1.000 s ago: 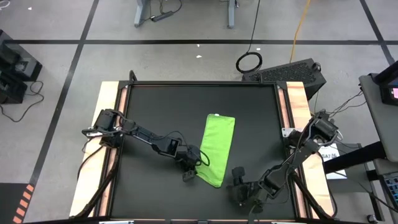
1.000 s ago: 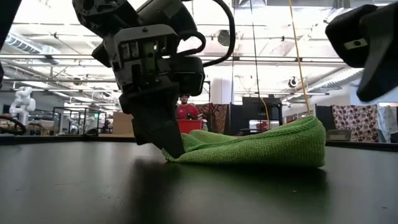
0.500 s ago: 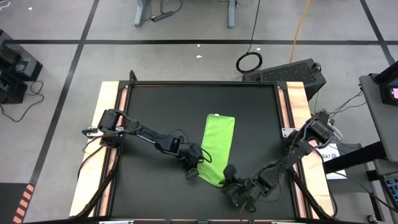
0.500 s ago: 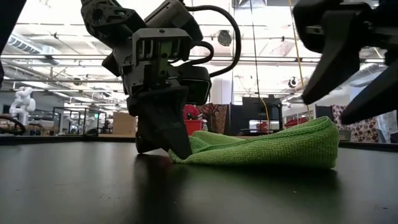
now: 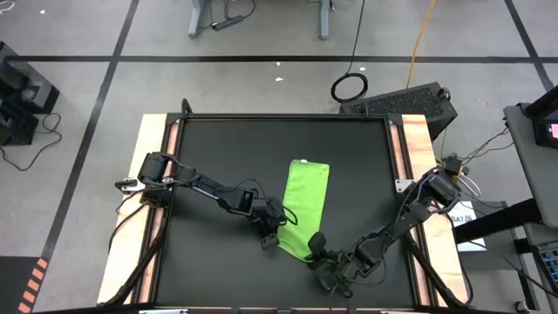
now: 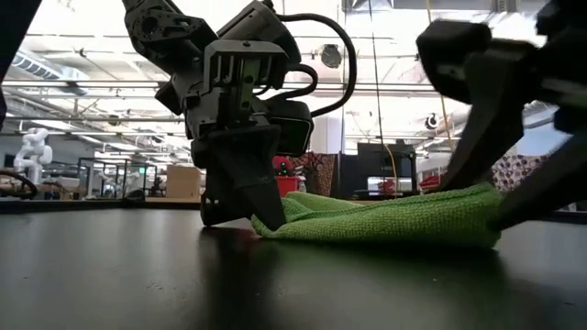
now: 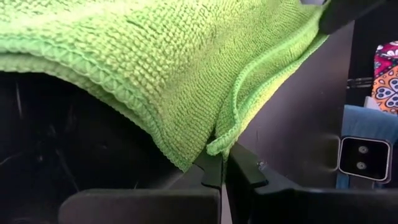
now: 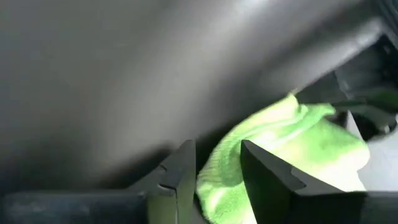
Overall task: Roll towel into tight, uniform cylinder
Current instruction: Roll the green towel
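The lime-green towel (image 5: 307, 201) lies as a long narrow strip on the black mat (image 5: 218, 148), running from far to near. In the low view the towel (image 6: 394, 215) rests on the mat as a low, thick hump. My left gripper (image 5: 268, 237) is shut on its near-left corner. My right gripper (image 5: 316, 244) is at the near-right corner, open. In the right wrist view its two fingers (image 8: 180, 174) stand on either side of the towel's edge (image 8: 219, 177). My left gripper pinches the towel's near-left corner (image 7: 217, 140) between its two fingertips, where a hemmed edge runs into them; how many layers, I cannot tell. The fingers (image 6: 261, 206) slant down from the table's left. The corner sits at mat height, the rest of the towel lying slack. My right gripper straddles the towel's near-right end (image 6: 486, 206), slanting down from the near right. I cannot tell whether its fingers touch the cloth.
The mat fills the table between two light wooden side strips (image 5: 153, 139). Bare mat lies left, right and beyond the towel. A black case (image 5: 410, 100) and a cable coil (image 5: 349, 87) lie on the floor beyond the far edge.
My right gripper has gone toward the table's left and down to the towel's near-right corner, rolling about its own line as it went. My left gripper has sunk slightly with the near-left corner, still shut on it.
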### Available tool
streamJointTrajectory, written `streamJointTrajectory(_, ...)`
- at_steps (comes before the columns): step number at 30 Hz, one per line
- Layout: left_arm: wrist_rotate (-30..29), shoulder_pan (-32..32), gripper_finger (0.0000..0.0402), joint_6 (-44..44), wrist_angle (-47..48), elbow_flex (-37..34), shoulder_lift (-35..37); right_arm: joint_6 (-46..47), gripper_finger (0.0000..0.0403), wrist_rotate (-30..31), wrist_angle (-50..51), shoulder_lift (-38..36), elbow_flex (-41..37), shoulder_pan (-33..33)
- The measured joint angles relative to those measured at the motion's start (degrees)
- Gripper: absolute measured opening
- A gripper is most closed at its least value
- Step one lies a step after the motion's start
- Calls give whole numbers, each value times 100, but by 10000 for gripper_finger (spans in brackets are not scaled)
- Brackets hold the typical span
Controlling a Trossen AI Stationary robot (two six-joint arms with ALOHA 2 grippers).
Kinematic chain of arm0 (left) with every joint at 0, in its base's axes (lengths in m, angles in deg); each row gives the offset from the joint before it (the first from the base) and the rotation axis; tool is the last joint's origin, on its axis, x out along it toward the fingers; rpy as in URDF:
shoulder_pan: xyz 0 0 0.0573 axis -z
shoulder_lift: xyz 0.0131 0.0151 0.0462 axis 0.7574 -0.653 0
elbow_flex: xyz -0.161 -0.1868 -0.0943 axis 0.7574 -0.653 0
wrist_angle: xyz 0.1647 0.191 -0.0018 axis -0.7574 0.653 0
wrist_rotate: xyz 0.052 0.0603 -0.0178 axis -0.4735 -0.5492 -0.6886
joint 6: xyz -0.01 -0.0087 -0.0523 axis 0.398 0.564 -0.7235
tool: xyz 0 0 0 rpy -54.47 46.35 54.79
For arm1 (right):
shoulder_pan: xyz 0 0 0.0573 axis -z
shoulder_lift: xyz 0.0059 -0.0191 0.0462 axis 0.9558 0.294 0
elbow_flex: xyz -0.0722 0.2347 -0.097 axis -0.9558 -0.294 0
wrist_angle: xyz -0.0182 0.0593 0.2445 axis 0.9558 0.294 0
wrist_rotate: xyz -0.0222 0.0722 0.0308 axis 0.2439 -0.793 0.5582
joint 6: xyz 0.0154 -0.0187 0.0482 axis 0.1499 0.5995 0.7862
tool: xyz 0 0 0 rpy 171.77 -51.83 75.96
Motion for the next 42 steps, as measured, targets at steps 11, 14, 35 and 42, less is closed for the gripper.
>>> streamJointTrajectory(11, 107, 271, 5, -42, 77, -2, 19, 2120, 8, -617, -138, -15, 2, 221)
streamJointTrajectory(14, 339, 357, 5, -202, 92, -9, 61, 2824, 4, -777, -163, -15, -9, 221)
streamJointTrajectory(35, 364, 517, 5, -461, 260, 0, 116, 6452, 1, -2756, -1656, -37, -852, 867)
streamJointTrajectory(42, 5, 664, 9, -364, 510, 0, 120, 7011, 8, -2900, -1657, -45, -927, 1070)
